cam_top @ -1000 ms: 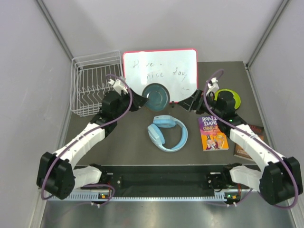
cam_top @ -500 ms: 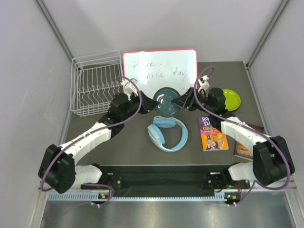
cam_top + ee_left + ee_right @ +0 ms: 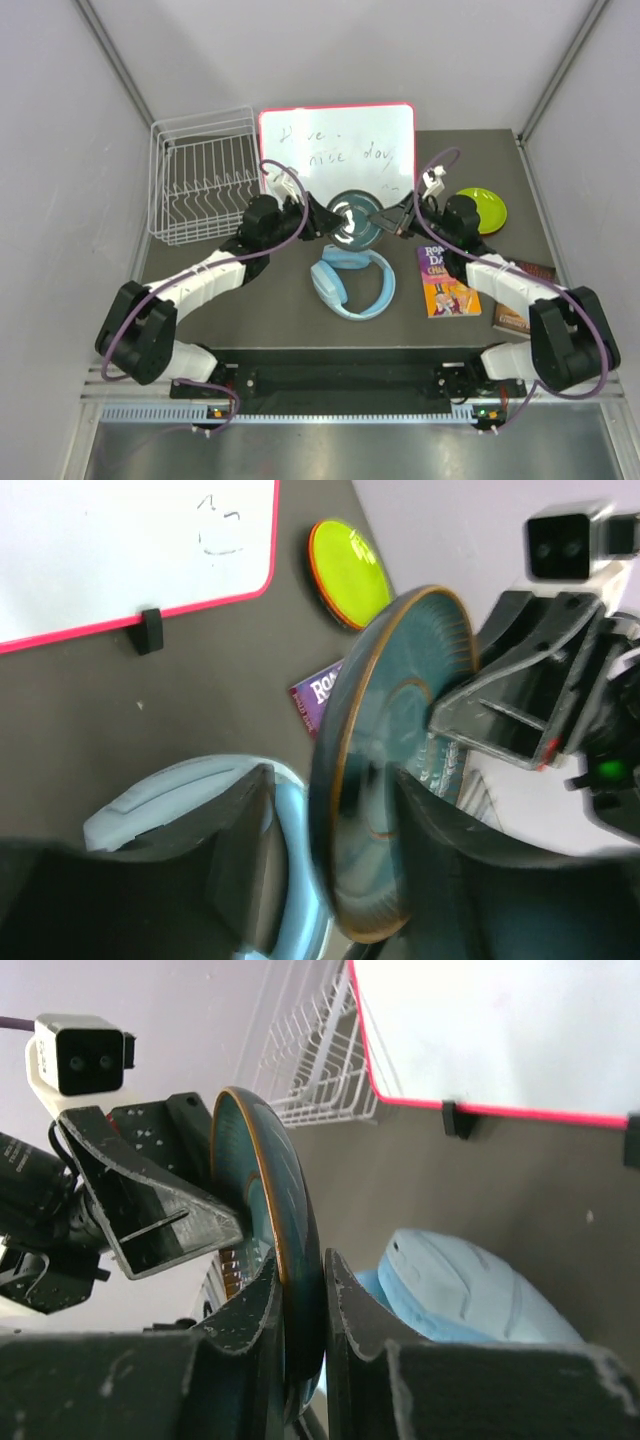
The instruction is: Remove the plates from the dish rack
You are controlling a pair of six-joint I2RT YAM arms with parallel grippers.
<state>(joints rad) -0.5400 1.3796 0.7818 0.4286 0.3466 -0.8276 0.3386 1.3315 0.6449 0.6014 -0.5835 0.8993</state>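
A dark teal plate (image 3: 352, 218) is held roughly flat above the table in front of the whiteboard, between both grippers. My right gripper (image 3: 385, 218) is shut on its rim; the right wrist view shows the plate (image 3: 265, 1190) pinched between both fingers of that gripper (image 3: 300, 1270). My left gripper (image 3: 325, 218) stands open around the opposite rim, and the left wrist view shows a gap between its left finger (image 3: 245, 850) and the plate (image 3: 390, 760). The white wire dish rack (image 3: 200, 190) stands at the back left with bare tines. A lime-green plate (image 3: 482, 208) lies flat at the right.
A red-framed whiteboard (image 3: 335, 150) stands at the back centre. Light blue headphones (image 3: 350, 280) lie right under the held plate. A Roald Dahl book (image 3: 448, 280) and a darker book (image 3: 520, 300) lie on the right. Grey walls close in both sides.
The left arm carried the teal plate rightward to the centre and its jaws have opened. The right arm came in from the green plate and shut on the teal plate's rim.
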